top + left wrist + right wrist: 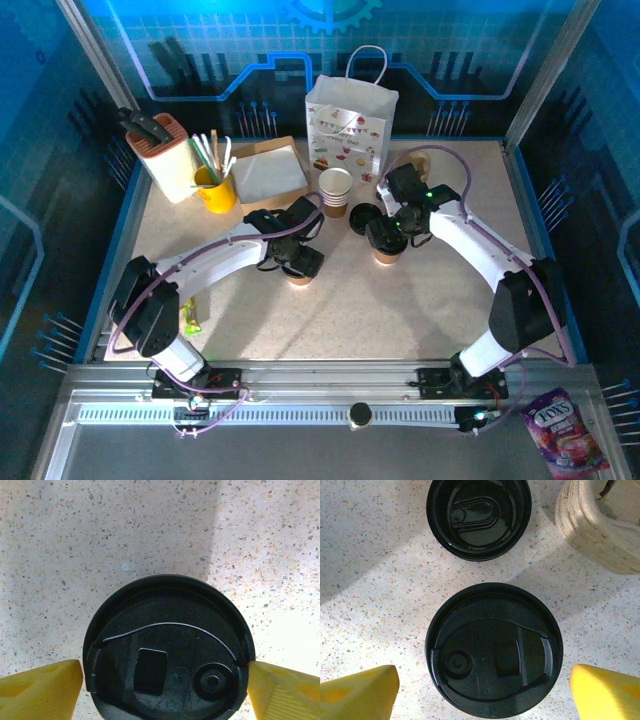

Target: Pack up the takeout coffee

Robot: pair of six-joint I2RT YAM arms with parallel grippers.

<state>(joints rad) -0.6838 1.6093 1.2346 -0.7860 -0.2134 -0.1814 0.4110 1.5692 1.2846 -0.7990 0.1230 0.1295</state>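
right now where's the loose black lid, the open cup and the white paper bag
loose black lid (479,517), right wrist view, on its upturned inner face
open cup (336,184), top external view, on its white inside
white paper bag (350,128), top external view, on its printed front

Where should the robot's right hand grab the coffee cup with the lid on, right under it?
Probably from straight above, pinching the lidded cup on its wall just under the black lid. It stands upright and round, so two opposite sides fit; the right gripper hangs over it, jaws open on either side. Avoid the loose lid beyond.
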